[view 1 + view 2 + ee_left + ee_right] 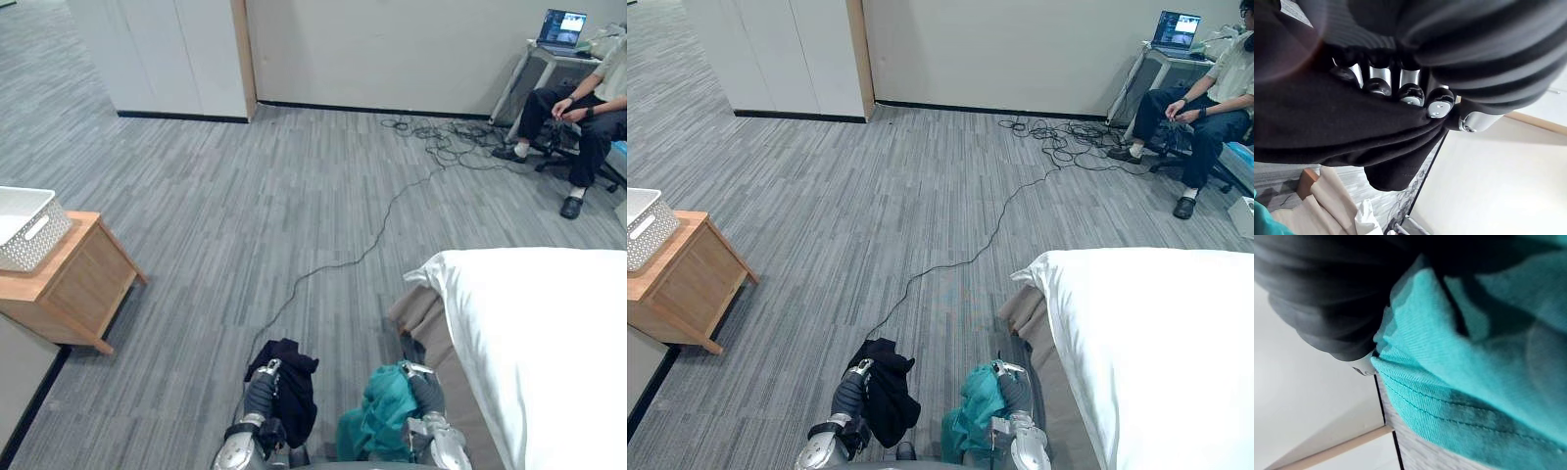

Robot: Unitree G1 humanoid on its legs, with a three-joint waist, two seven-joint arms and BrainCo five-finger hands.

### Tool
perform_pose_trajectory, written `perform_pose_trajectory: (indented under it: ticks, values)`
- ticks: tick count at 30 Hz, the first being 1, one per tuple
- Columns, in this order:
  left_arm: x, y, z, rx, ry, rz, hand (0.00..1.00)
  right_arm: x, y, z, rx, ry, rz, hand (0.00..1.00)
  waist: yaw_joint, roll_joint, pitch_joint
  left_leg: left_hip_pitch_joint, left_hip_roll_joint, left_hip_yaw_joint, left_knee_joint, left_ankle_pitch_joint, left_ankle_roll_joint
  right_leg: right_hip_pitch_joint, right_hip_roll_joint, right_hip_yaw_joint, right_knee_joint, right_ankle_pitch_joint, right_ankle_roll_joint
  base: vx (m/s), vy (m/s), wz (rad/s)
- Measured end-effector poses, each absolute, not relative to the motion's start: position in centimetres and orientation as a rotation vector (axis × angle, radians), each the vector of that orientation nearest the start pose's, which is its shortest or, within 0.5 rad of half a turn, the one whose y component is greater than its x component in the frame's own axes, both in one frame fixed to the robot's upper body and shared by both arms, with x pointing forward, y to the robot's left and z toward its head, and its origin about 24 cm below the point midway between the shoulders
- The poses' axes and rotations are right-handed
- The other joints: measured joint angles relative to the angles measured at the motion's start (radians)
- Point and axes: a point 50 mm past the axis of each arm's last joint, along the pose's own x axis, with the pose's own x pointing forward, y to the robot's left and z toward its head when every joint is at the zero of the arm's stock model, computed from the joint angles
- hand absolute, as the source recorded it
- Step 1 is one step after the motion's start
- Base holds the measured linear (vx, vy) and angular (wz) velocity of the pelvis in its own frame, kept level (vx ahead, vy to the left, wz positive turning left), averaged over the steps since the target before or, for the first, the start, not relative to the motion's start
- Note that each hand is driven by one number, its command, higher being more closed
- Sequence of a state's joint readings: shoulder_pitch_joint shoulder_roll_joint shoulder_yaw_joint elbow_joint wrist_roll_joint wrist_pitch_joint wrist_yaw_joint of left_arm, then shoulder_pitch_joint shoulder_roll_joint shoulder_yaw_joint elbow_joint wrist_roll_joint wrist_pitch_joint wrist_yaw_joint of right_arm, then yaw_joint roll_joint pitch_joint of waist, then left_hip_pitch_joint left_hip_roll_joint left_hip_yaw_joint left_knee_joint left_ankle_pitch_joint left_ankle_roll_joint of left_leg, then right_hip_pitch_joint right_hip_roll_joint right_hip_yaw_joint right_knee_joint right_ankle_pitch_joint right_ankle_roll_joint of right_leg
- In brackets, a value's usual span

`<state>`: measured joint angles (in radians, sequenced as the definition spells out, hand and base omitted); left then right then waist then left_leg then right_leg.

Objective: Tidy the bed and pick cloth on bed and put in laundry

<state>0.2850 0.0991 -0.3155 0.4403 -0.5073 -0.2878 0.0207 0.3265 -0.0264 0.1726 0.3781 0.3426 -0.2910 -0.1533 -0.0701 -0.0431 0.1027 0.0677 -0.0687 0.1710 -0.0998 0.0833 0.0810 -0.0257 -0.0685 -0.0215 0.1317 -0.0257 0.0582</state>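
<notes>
- Black cloth (292,392) hangs from the left hand (265,384) in the left eye view, and a teal cloth (377,421) hangs at the right hand (423,390). Both are low in front, off the bed (549,343) just to the right. I judge they are carried this way for the trip to the white basket (24,230) on the wooden side table (73,289), well apart at the left
- Right eye view: same layout. A person (1200,98) sits in the far right corner beside a laptop (1178,29) whose lit screen is too small to read. No label or writing shows on the cloths or the basket
- Left wrist view: the fingers (1410,93) curl tight into the black cloth, pinning a fold so it cannot slip
- Right wrist view: the teal cloth drapes against the hand's dark cover. Whether that hand is clamped on it I cannot tell, and the stitched hem carries no tag
</notes>
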Motion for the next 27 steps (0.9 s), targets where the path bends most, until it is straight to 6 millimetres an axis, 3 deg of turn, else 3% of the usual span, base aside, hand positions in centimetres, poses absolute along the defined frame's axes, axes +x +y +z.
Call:
perform_pose_trajectory:
  ticks: [5,7,9,10,11,12,16,18,19,20,21,22,23,24,25,26,27]
  values:
    - [14.4,14.1,-9.6,-0.354,0.510,0.084,1.00,13.9,-15.2,-9.0,0.265,0.475,-0.190,1.00,0.009,0.005,-0.005,-0.049,0.018,0.010,0.033,-0.030,-0.033,-0.014,0.003,-0.029,-0.012,0.007,-0.010,0.02,-0.033,-0.01]
    - [14.4,14.7,-9.9,-0.346,0.523,0.119,1.00,13.9,-15.1,-9.1,0.266,0.476,-0.153,1.00,0.018,0.010,-0.001,-0.089,0.034,0.015,0.109,-0.072,-0.043,-0.037,0.004,-0.061,0.050,-0.011,-0.025,0.05,-0.105,-0.01]
    - [14.5,15.9,-9.9,-0.343,0.514,0.192,1.00,14.5,-15.5,-8.8,0.263,0.449,-0.104,1.00,0.040,0.013,0.002,-0.194,0.076,0.025,0.328,-0.188,-0.093,-0.068,0.023,-0.120,0.234,-0.144,-0.039,0.07,-0.204,-0.01]
    - [14.4,16.1,-9.9,-0.340,0.514,0.201,1.00,14.6,-15.7,-8.7,0.267,0.441,-0.102,1.00,0.046,0.010,0.003,-0.221,0.085,0.031,0.387,-0.222,-0.112,-0.055,0.020,-0.125,0.232,-0.185,-0.053,0.09,-0.207,0.31]
    - [14.7,16.5,-10.0,-0.338,0.513,0.230,1.00,14.9,-16.6,-8.5,0.260,0.428,-0.108,1.00,0.047,0.024,0.025,-0.249,0.127,0.048,0.493,-0.286,-0.137,-0.013,0.033,-0.155,0.200,-0.212,-0.080,0.06,-0.142,0.51]
    - [14.6,16.3,-10.0,-0.340,0.514,0.227,1.00,14.8,-17.2,-8.5,0.258,0.428,-0.111,1.00,0.048,0.032,0.042,-0.265,0.158,0.085,0.532,-0.299,-0.153,0.014,0.031,-0.187,0.183,-0.214,-0.093,0.07,-0.138,0.63]
    - [14.6,16.0,-10.0,-0.343,0.515,0.221,1.00,14.7,-18.6,-8.5,0.225,0.435,-0.127,1.00,0.042,0.048,0.062,-0.275,0.134,0.163,0.379,-0.253,-0.157,0.114,-0.007,-0.271,0.124,-0.238,-0.084,0.14,-0.056,0.80]
    - [14.3,15.9,-9.8,-0.352,0.505,0.225,1.00,14.7,-18.5,-8.5,0.217,0.438,-0.108,1.00,0.059,0.050,0.064,-0.300,0.139,0.208,0.284,-0.160,-0.167,0.196,-0.001,-0.310,0.053,-0.242,-0.052,0.26,0.028,0.45]
    - [14.3,15.9,-9.7,-0.355,0.501,0.225,1.00,14.7,-18.6,-8.5,0.211,0.439,-0.104,1.00,0.061,0.050,0.064,-0.309,0.140,0.221,0.276,-0.145,-0.166,0.214,0.001,-0.316,0.042,-0.249,-0.042,0.25,0.047,0.22]
    - [14.4,15.8,-9.5,-0.360,0.492,0.225,1.00,14.7,-18.6,-8.5,0.208,0.439,-0.103,1.00,0.071,0.050,0.064,-0.320,0.142,0.238,0.276,-0.125,-0.152,0.234,0.002,-0.321,0.030,-0.266,-0.024,0.29,0.068,0.01]
    - [14.6,15.7,-9.3,-0.363,0.481,0.221,1.00,14.7,-18.7,-8.5,0.208,0.439,-0.103,1.00,0.090,0.043,0.061,-0.329,0.143,0.246,0.306,-0.094,-0.105,0.249,-0.005,-0.314,0.029,-0.287,-0.010,0.40,0.098,-0.12]
    - [14.9,15.9,-8.9,-0.366,0.462,0.220,1.00,14.9,-18.6,-8.4,0.213,0.439,-0.095,1.00,0.104,0.009,0.044,-0.340,0.126,0.262,0.353,-0.108,-0.036,0.252,-0.042,-0.309,0.035,-0.317,0.020,0.56,0.075,-0.22]
    - [15.2,15.8,-8.7,-0.371,0.448,0.217,1.00,14.9,-18.7,-8.4,0.212,0.439,-0.093,1.00,0.108,-0.005,0.027,-0.338,0.104,0.272,0.358,-0.144,-0.003,0.236,-0.066,-0.296,0.093,-0.320,0.041,0.53,0.050,-0.04]
    - [15.6,15.6,-8.6,-0.380,0.445,0.215,1.00,15.3,-19.0,-8.3,0.205,0.430,-0.092,1.00,0.102,-0.014,0.032,-0.336,0.087,0.265,0.359,-0.159,0.034,0.176,-0.096,-0.258,0.232,-0.311,0.055,0.59,0.052,0.22]
    - [16.2,15.6,-8.3,-0.380,0.430,0.208,1.00,15.9,-18.9,-8.0,0.205,0.416,-0.086,1.00,0.089,-0.020,0.035,-0.313,0.071,0.263,0.357,-0.163,0.053,0.083,-0.130,-0.207,0.457,-0.262,0.136,0.59,0.085,0.41]
    - [16.5,15.7,-8.2,-0.373,0.423,0.203,1.00,16.1,-18.7,-8.0,0.211,0.412,-0.081,1.00,0.080,-0.031,0.043,-0.276,0.057,0.249,0.340,-0.180,0.049,0.006,-0.155,-0.172,0.634,-0.175,0.217,0.81,0.093,0.32]
    - [16.7,15.8,-8.1,-0.363,0.419,0.198,1.00,16.2,-18.3,-8.1,0.222,0.415,-0.068,1.00,0.081,-0.041,0.056,-0.190,0.047,0.234,0.304,-0.206,0.038,-0.089,-0.173,-0.146,0.848,-0.169,0.192,0.67,0.060,0.14]
